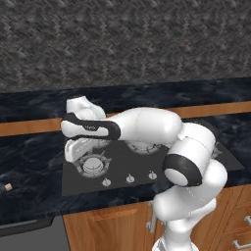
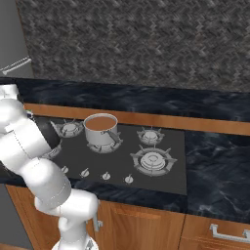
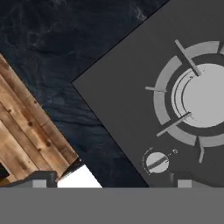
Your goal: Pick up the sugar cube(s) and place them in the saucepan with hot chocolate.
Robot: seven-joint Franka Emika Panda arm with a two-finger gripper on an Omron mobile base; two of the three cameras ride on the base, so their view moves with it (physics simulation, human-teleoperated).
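Right base view: one saucepan (image 2: 101, 130), five burners (image 2: 154, 160), four knobs (image 2: 129, 179).

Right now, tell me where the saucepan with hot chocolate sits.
In the right base view, the saucepan with hot chocolate stands on the stove, on the middle burner, beside the back-left burner.

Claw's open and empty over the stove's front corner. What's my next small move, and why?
Probably shift the claw left, off the stove and along the counter near its front edge. The tiny beige block that looks like the sugar cube lies there, well apart from the hand, while the hand camera looks down at a burner and knob. The saucepan comes later.
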